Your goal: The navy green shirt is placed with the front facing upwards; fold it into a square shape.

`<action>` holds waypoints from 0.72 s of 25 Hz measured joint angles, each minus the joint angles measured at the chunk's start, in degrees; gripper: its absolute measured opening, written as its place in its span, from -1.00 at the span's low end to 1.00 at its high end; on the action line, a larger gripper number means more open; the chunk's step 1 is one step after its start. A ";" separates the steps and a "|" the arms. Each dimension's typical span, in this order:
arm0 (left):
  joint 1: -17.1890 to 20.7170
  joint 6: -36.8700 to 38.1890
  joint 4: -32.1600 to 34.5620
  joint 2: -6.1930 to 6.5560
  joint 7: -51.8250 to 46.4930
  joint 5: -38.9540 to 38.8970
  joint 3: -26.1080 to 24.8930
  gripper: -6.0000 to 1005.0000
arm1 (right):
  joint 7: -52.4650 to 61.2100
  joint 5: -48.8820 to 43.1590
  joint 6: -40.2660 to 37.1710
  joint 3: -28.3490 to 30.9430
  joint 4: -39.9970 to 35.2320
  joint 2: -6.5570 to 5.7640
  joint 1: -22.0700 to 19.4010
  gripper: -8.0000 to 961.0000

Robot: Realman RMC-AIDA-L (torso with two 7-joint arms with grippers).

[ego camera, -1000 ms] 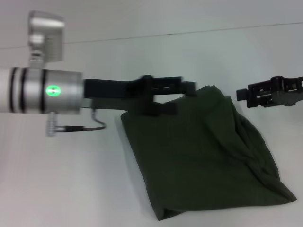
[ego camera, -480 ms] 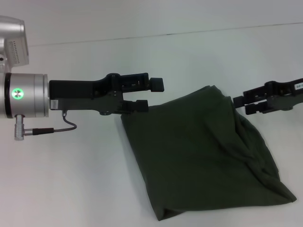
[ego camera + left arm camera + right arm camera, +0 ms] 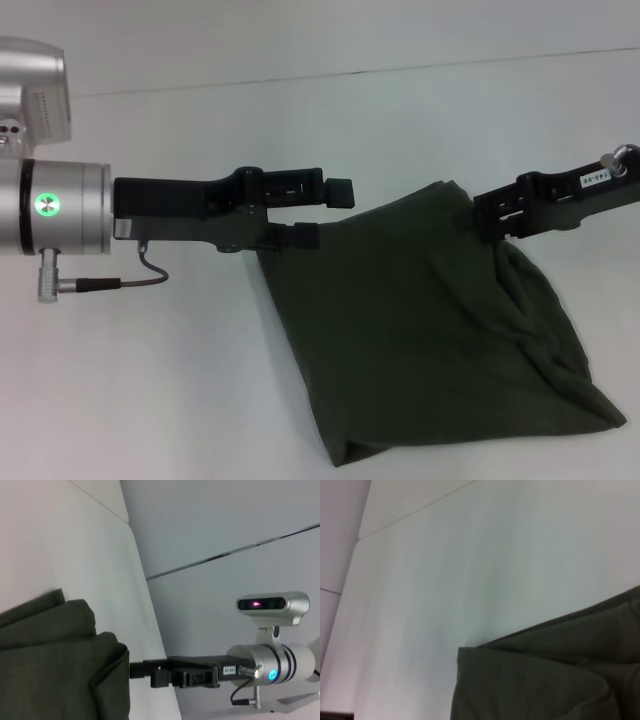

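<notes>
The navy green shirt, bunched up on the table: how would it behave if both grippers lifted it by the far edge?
The navy green shirt would likely sag and drape: it lies in soft wrinkles with no stiff shape. Its layers look loosely folded, so they may slide apart or unfold. With the left gripper and right gripper at separate corners, the span between would probably droop.

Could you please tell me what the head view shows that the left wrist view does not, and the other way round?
Only the head view shows the left gripper at the shirt's far left corner, and the folded shirt's whole outline. Only the left wrist view shows the camera mounted on the right arm, and layered folds at the shirt's edge. Both show the navy green shirt, the white table and the right gripper at the shirt's far right corner.
</notes>
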 joint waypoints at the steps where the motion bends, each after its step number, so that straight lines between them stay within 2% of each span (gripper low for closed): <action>1: 0.09 -0.08 0.00 -0.06 0.01 -0.06 -0.05 0.83 | 0.18 -0.06 0.12 -0.11 -0.01 -0.12 0.05 0.33; 8: 0.61 -0.37 0.26 -0.05 0.00 -0.39 -0.56 0.81 | 0.64 -1.29 1.75 -0.66 0.11 -0.30 0.18 0.31; 14: 0.55 -0.49 0.32 -0.07 0.03 0.01 0.05 0.80 | 0.73 -3.19 3.33 -0.83 0.55 0.49 0.44 0.31; 18: 0.64 -3.79 0.32 0.42 -1.95 4.79 2.29 0.79 | 1.09 -3.21 2.93 -0.83 -0.01 0.41 0.52 0.31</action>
